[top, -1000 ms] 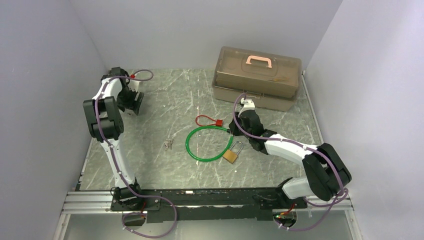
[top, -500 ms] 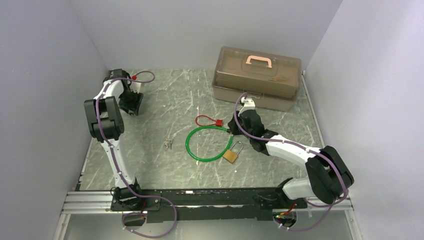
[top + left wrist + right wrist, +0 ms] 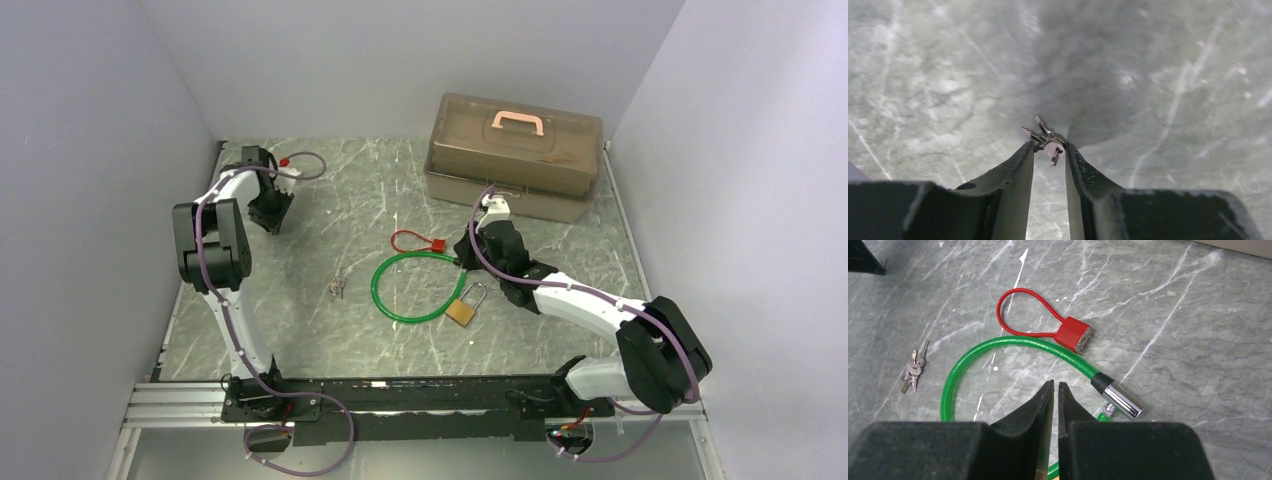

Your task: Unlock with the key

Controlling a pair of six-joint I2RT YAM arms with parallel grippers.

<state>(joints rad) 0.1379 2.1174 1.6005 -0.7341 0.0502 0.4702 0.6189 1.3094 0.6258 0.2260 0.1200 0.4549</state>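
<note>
My left gripper (image 3: 272, 215) hangs low over the table's far left. In the left wrist view its fingertips press from both sides on a small silver key bunch (image 3: 1047, 142), so my left gripper (image 3: 1049, 146) is shut on it. A second key bunch (image 3: 335, 290) lies loose on the table, also seen as the keys (image 3: 914, 371) in the right wrist view. A brass padlock (image 3: 461, 311) lies by a green cable lock (image 3: 400, 290). A red cable lock (image 3: 1074, 335) sits just behind. My right gripper (image 3: 1055, 384) hovers over the green loop, shut and holding nothing.
A brown toolbox (image 3: 515, 155) with a pink handle stands at the back right. The green cable's chrome end (image 3: 1120, 399) lies right of my right fingers. Walls close in on the left, back and right of the marble table (image 3: 330, 200).
The left jaws have narrowed onto the key bunch, and the left wrist has shifted right, away from the wall. The right jaws have closed a little more. The locks have not moved.
</note>
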